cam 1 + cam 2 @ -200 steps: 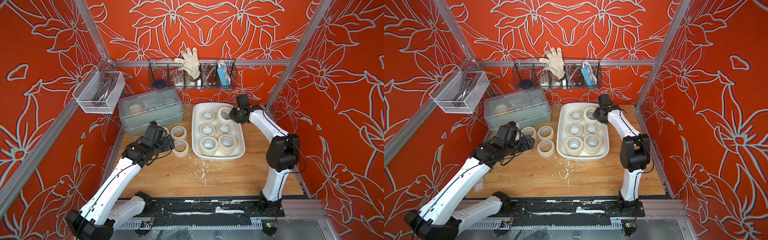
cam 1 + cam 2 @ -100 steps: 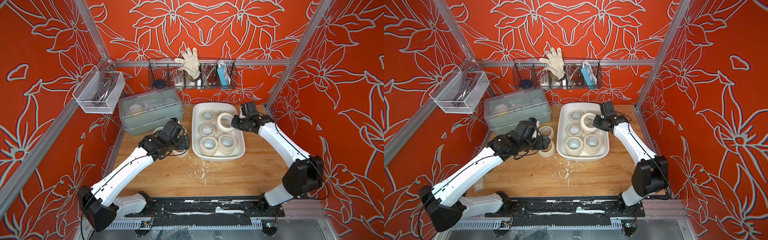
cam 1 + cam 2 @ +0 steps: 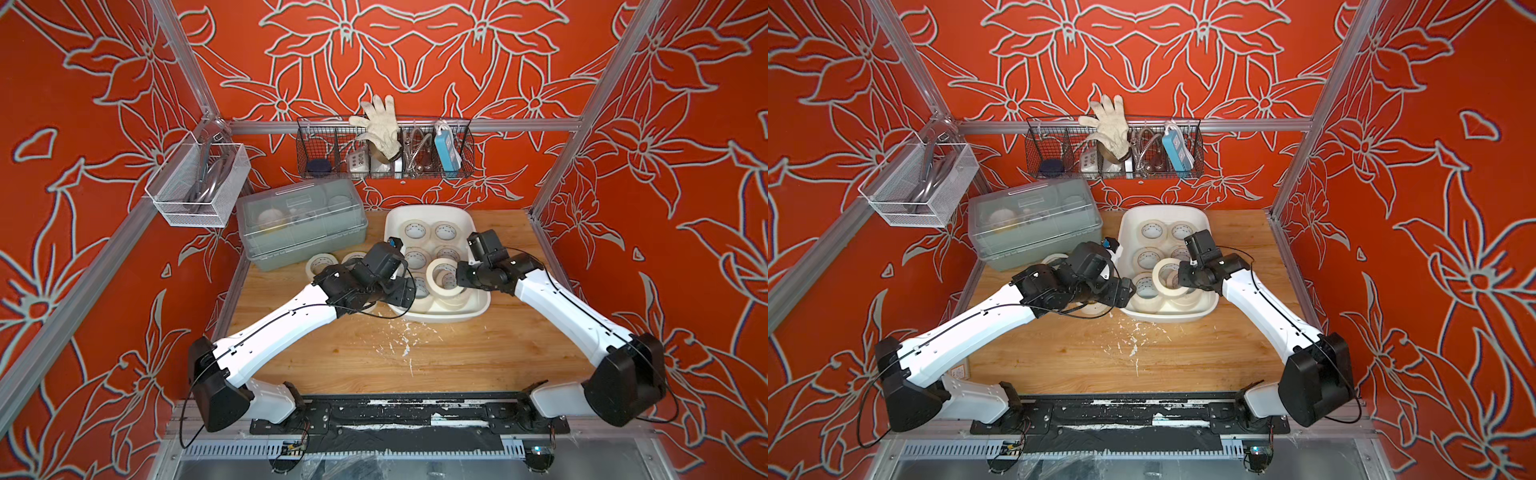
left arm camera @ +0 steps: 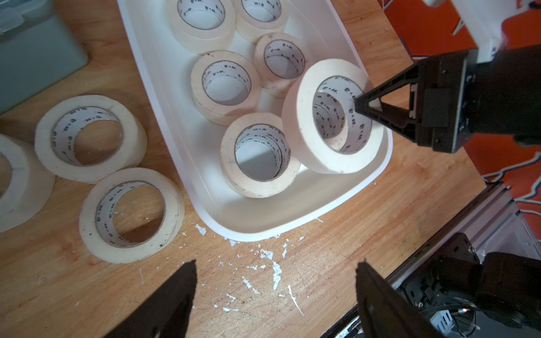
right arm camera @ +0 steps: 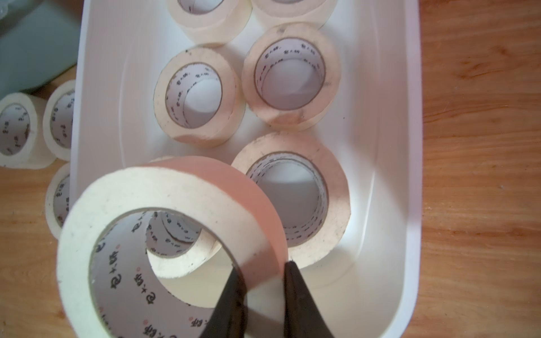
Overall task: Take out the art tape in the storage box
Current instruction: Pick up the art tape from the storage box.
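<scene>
Now | R jaws pinch cream tape ring point(image 4: 298, 123) | over glossy white tub point(image 4: 178, 140)

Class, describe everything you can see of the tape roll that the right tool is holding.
The held roll is a cream masking-tape ring with a white core bearing small dark print. Lifted and tilted on edge over the near end of the storage box, it is pinched by the right tool: one finger inside the core, one outside. Nothing else seems to touch it.
</scene>
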